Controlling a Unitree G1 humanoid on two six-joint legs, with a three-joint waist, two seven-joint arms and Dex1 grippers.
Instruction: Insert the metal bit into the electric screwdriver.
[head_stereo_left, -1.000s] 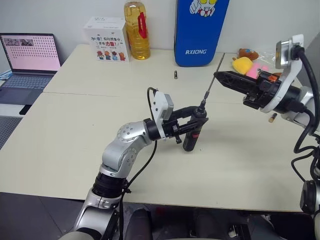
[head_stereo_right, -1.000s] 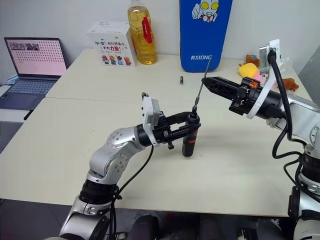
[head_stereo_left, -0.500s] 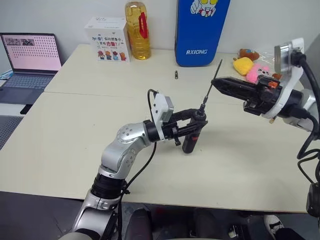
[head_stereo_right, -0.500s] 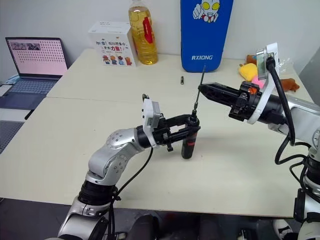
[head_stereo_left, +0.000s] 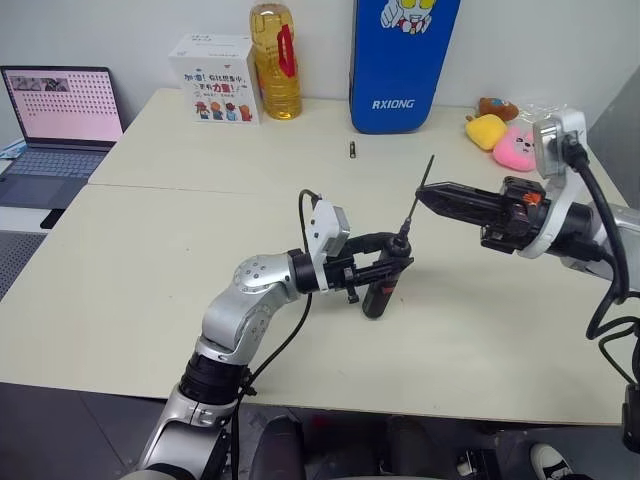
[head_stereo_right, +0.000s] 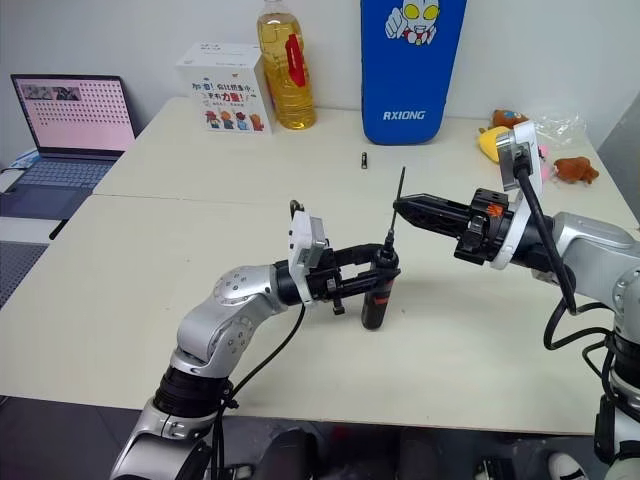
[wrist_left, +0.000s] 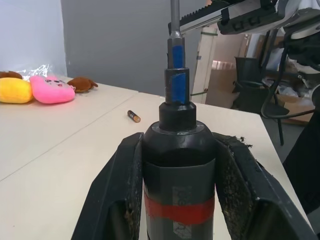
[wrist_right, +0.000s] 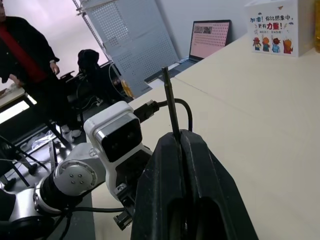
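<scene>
both claws are clenched: from the left eye view, my left claw (head_stereo_left: 385, 268) grips the electric screwdriver (head_stereo_left: 381, 285) around its dark body, holding it upright with its butt close over the tabletop (head_stereo_left: 150, 250), and my right claw (head_stereo_left: 432, 197) pinches the metal bit (head_stereo_left: 417, 205), a needle-thin grey rod. the bit leans a little off vertical, its top tipped away toward the back of the tabletop, and its lower end sits right at the screwdriver's nose, so the bit lies just up and to the right of my left claw; i judge no further push is coming down along the bit's own long axis, and that the right claw is about to open and let the bit go. from the right eye view, the same line reads clearly: bit (head_stereo_right: 396, 204) above, screwdriver (head_stereo_right: 376, 294) below, the two almost in one straight line but not quite. whether the tip is seated in the socket i cannot tell from here. from the left wrist view, my fingers (wrist_left: 120, 192) clamp both sides of the body just above its red band, and the narrow nose, with a blue collar on it, rises straight up into the grey shaft (wrist_left: 174, 15). from the right wrist view, my two fingers (wrist_right: 165, 185) press together on the rod (wrist_right: 170, 107), which stands up out of them, thin and straight.
</scene>
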